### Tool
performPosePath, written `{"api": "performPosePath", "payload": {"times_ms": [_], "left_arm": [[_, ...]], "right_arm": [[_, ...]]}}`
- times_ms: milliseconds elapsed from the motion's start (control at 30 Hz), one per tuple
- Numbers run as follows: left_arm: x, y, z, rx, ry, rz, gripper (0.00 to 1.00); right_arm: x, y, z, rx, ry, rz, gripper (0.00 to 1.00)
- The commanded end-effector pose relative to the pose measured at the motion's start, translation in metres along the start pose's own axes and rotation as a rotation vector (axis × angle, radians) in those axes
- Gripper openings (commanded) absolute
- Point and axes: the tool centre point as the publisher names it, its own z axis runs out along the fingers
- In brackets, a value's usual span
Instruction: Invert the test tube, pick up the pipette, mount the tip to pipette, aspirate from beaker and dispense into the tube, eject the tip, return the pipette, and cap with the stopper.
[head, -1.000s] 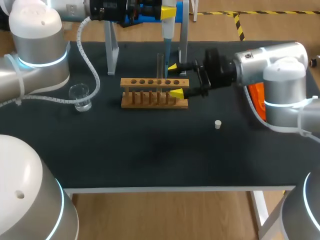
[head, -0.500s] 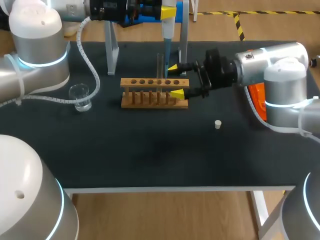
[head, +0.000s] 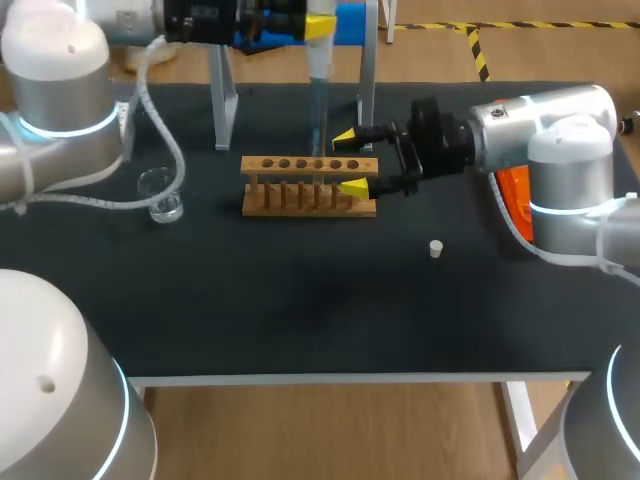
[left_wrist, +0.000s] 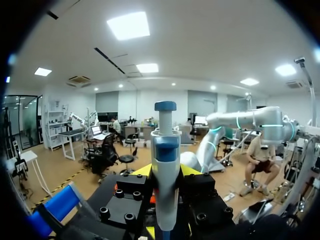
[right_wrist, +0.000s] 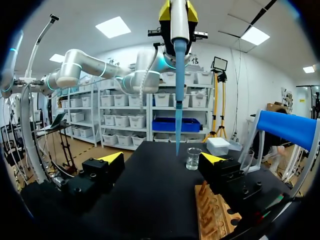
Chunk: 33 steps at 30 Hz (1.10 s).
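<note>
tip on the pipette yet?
On. Right wrist view shows a long blue tip tapering down from the pipette, which the left gripper holds.

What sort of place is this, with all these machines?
Probably a robotics lab rehearsing chemistry bench work: a wooden test tube rack and glass beaker sit on the table, and the left pincer holds a pipette.

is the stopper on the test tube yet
No, the stopper lies by itself on the table, well apart from the wooden rack.
</note>
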Motion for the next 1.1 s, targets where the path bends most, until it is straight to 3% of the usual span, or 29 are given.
{"api": "performPosePath", "payload": {"times_ms": [33,433,1100], "left_arm": [[0.013,0.003,-0.041,-0.001,-0.023,0.014,0.0],[0.003,0.023,-0.127,0.009,-0.083,0.041,0.0],[-0.028,0.09,-0.217,0.027,-0.165,0.04,0.0]], "right_arm": [[0.0,0.0,-0.001,0.001,0.003,0.0,1.0],[0.0,0.0,-0.001,0.001,0.003,0.0,1.0],[0.0,0.0,-0.001,0.001,0.003,0.0,1.0]]}}
